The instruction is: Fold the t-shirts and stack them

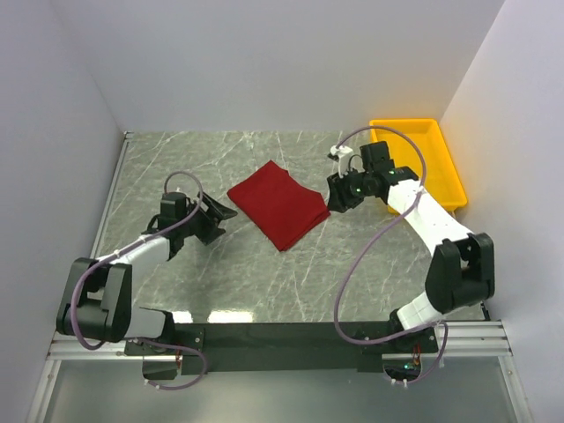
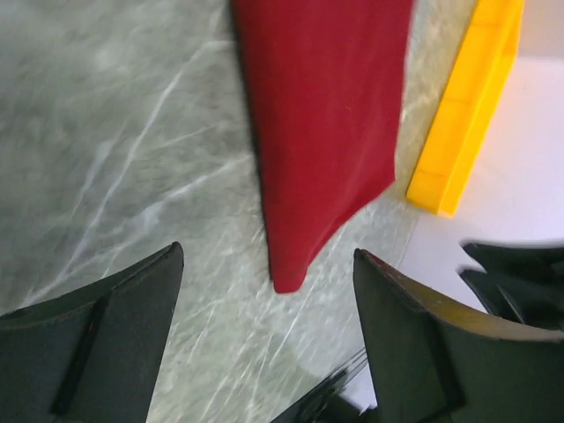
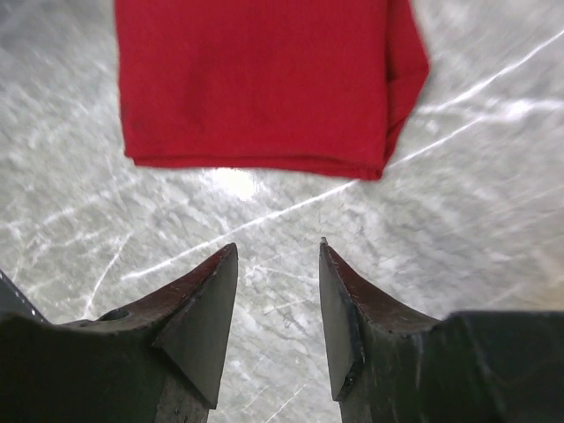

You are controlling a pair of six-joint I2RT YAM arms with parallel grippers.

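Overhead, two close wrist views toward t-shirt (image 2: 326,132)

No writing, label or number is legible (any view).

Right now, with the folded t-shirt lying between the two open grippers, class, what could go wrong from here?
1. The right gripper sits, jaws apart, just short of the layered edge of the t-shirt. If it moves forward low, a fingertip could snag that edge and open the fold.
2. The left gripper is close to a corner of the cloth, so a sideways sweep might drag it askew.
3. One side fold bulges loosely, and lifting by a single edge may let the layers slip.
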